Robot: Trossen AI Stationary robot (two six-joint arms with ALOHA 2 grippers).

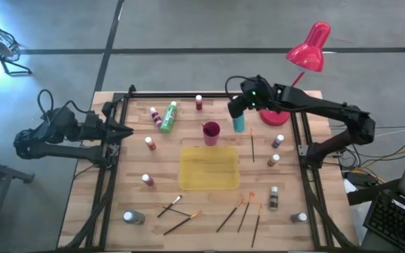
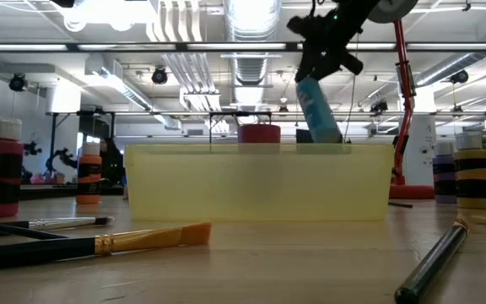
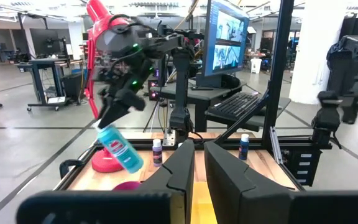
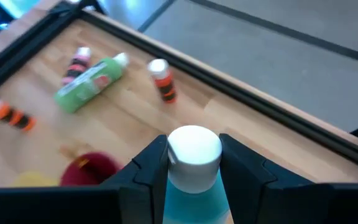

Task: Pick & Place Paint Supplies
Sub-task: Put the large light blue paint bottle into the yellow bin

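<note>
My right gripper [image 1: 236, 112] hangs over the far middle of the table, shut on a light blue paint bottle [image 1: 239, 124] with a white cap, high above the wood [image 2: 317, 110]. The bottle is just right of the magenta cup [image 1: 211, 130] and beyond the yellow tray [image 1: 188, 184]. Other paint bottles stand or lie about the table, among them a green one lying on its side [image 1: 169, 116]. Several brushes [image 1: 180, 214] lie near the front edge. My left gripper [image 1: 127, 131] waits level at the table's left edge, fingers close together, holding nothing. My right gripper pinches the blue bottle at its white cap [image 4: 194, 149], one finger on each side of it. The fingers slant down from the table's far right. The bottle hangs below them, lifted clear and tilted, its bottom [image 2: 327, 133] toward the low view's right.
A red desk lamp [image 1: 308, 49] stands at the far right corner, its base [image 1: 273, 116] close behind my right gripper. A black frame rail [image 1: 188, 96] runs around the table. Small bottles stand along the right side [image 1: 274, 160] and the left [image 1: 150, 143].
</note>
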